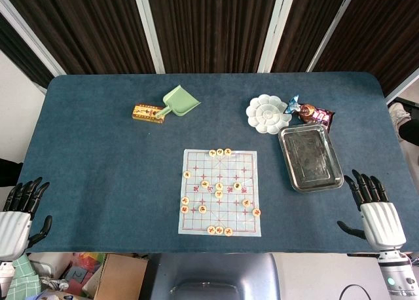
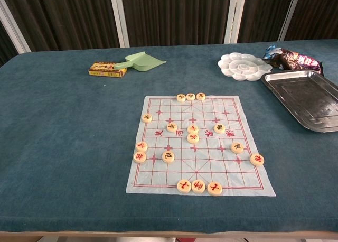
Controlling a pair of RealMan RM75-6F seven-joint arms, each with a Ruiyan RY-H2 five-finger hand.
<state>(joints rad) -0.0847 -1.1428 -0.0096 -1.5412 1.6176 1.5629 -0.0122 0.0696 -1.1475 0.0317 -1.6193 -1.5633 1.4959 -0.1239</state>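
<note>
A paper Chinese chess board (image 1: 220,192) (image 2: 198,144) lies in the middle of the blue table, with several round wooden pieces (image 1: 218,186) (image 2: 193,129) scattered on it. My left hand (image 1: 18,215) rests at the near left edge of the table, fingers spread, holding nothing. At the near right edge sits my right hand (image 1: 374,210), also spread and empty, just in front of a metal tray (image 1: 309,157) (image 2: 308,97). Both hands are far from the board. Neither hand shows in the chest view.
A green dustpan (image 1: 179,102) (image 2: 138,61) and a small yellow box (image 1: 147,112) (image 2: 107,70) lie at the back left. A white flower-shaped palette (image 1: 268,113) (image 2: 244,66) and a snack packet (image 1: 314,112) (image 2: 293,58) sit behind the tray.
</note>
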